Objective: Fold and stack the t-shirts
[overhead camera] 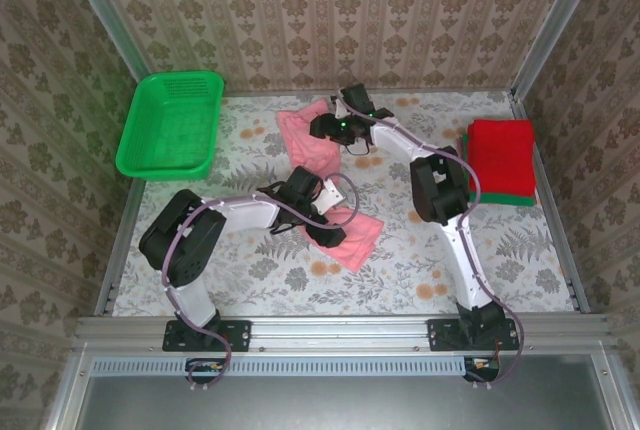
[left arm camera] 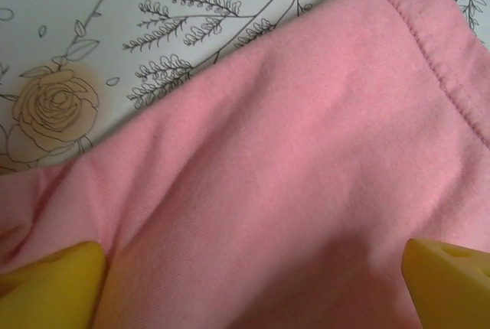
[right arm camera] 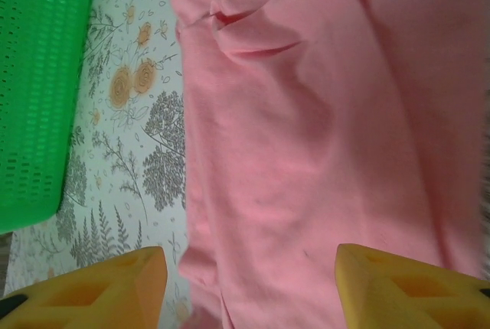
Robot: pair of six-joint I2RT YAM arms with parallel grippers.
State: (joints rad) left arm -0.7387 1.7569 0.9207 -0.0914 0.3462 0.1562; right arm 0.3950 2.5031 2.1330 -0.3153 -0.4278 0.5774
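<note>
Both arms over the plain light pink cloth t-shirt (overhead camera: 362, 233); folded stack at the right of the floral-patterned bench (overhead camera: 400, 265).

Top external: the pink t-shirt lies rumpled, running from the far middle of the bench toward its centre. The left gripper (overhead camera: 332, 233) is over its near end and the right gripper (overhead camera: 335, 128) over its far end. A folded red cloth t-shirt (overhead camera: 500, 150) sits on a folded green cloth t-shirt (overhead camera: 505, 198) at the right edge. A green plastic mesh basket (overhead camera: 170, 125) stands far left. Left wrist: the yellow fingers (left arm camera: 50, 287) are spread wide over smooth pink cloth, with a stitched hem at upper right; contact with the cloth cannot be told. Right wrist: the yellow fingers (right arm camera: 406, 283) stand apart above the pink cloth, gripping no fold. The basket lies left of the shirt, with bare bench between.
</note>
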